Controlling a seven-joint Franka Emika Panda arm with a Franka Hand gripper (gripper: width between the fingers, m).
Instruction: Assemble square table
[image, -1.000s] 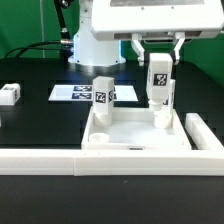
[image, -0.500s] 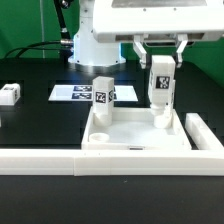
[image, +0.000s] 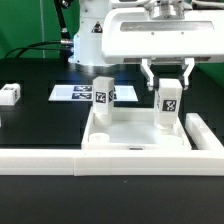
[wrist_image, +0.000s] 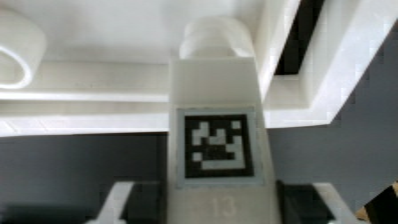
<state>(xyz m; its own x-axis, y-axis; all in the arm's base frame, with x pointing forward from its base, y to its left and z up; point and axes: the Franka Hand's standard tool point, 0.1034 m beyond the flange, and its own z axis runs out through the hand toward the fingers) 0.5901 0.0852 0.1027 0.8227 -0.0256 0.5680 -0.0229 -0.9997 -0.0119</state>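
The square table slab (image: 135, 146) lies underside up, rim raised. One white tagged leg (image: 103, 96) stands upright in its far corner on the exterior view's left. My gripper (image: 167, 82) is shut on a second tagged leg (image: 168, 106), held upright with its foot over the near corner on the exterior view's right. In the wrist view this leg (wrist_image: 217, 120) runs from between my fingers (wrist_image: 134, 205) down to the slab's rim (wrist_image: 107, 100); whether it is seated in the socket is hidden. A round socket (wrist_image: 18, 62) shows beside it.
A loose leg block (image: 10, 95) lies at the exterior view's far left. The marker board (image: 72, 94) lies behind the slab. The long white L-shaped rail (image: 60, 160) runs along the front and up the right side (image: 205, 135).
My gripper has come down and a little toward the exterior view's right, bringing the held leg lower toward the slab's near right corner. The other leg and the slab have not moved.
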